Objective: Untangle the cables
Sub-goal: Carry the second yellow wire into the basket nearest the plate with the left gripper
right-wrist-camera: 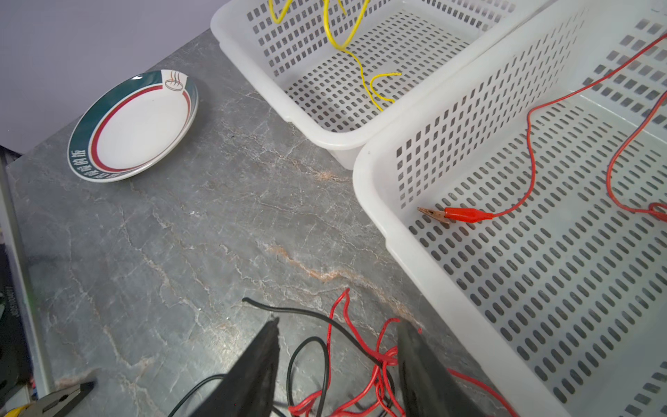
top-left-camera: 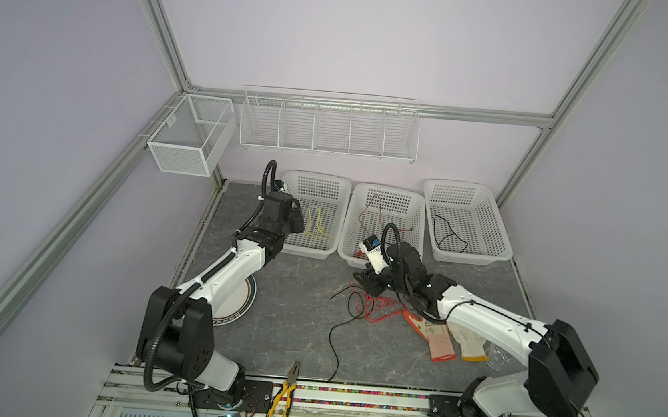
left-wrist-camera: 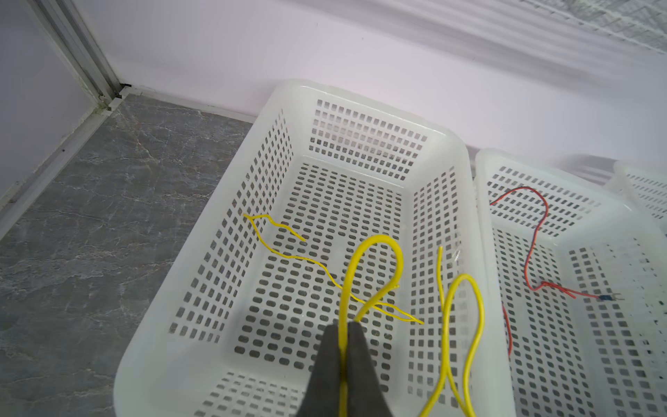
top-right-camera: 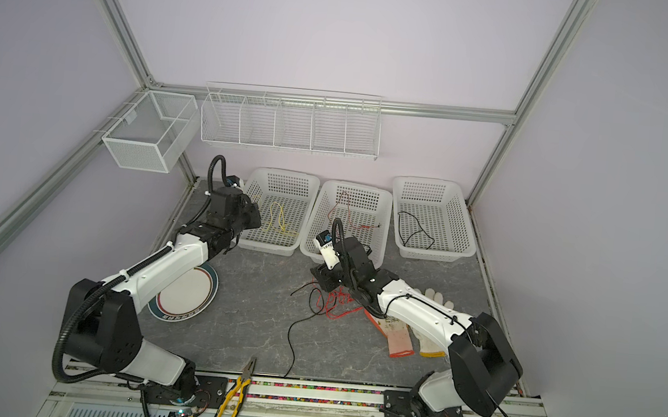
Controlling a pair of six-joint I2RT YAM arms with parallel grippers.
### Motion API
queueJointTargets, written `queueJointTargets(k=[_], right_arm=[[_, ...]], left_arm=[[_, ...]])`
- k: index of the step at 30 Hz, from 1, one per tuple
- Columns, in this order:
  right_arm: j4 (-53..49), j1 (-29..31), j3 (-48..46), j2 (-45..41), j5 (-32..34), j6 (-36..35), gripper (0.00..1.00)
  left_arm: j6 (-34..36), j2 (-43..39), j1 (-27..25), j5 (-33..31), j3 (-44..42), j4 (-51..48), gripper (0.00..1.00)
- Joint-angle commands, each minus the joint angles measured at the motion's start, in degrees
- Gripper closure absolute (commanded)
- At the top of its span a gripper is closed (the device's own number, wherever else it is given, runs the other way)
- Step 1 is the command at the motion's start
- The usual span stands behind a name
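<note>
- The left gripper (left-wrist-camera: 344, 328) is seen over the left basket (top-left-camera: 318, 175). Its jaws are pressed together on a yellow cable (left-wrist-camera: 377, 237), which is pinched right at the tips and arches up in a loop beyond them.
- A second yellow loop (left-wrist-camera: 465, 277) is seen beside it in that basket. Whether it's part of the same cable can't really be told.
- A thin yellow wire (left-wrist-camera: 288, 257), pretty kinked, is laid across the floor of the same basket.
- The right gripper (right-wrist-camera: 339, 321) is held low over the table (top-left-camera: 292, 322) with the jaws spread wide. Nothing is clamped, as far as can be seen.
- The tangle (right-wrist-camera: 382, 361) is found between and under those spread fingers. Red and black cables are knotted together on the bare tabletop, just in front of the middle basket (top-left-camera: 388, 189).
- One black strand (top-left-camera: 333, 349) is trailed out of the tangle toward the front edge of the table.
- A red cable (right-wrist-camera: 530, 144) is laid out in the middle basket, with a red-sleeved alligator clip (right-wrist-camera: 465, 214) on its end near a corner.
- A loose black cable (top-left-camera: 452, 232) is seen on its own in the right basket (top-left-camera: 468, 185).
- Off-task stuff:
  - A plate (right-wrist-camera: 137, 126) is partly covered by the left arm in both top views.
  - A pair of gloves (top-left-camera: 442, 341) is tucked partly under the right arm.
  - Yellow-handled pliers (top-left-camera: 285, 397) are lying at the front rail.
</note>
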Motion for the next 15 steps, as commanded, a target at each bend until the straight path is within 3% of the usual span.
queueJointTargets(k=[1, 15], right_arm=[[-4.01, 0.34, -2.35, -2.19, -2.09, -1.07, 0.46], [-4.79, 1.11, -7.88, -1.55, -2.95, 2.05, 0.51]], left_arm=[[-0.6, 3.5, 0.33, 1.09, 2.64, 0.28, 1.0], [-0.75, 11.39, 0.59, 3.87, 6.76, -0.86, 1.0]])
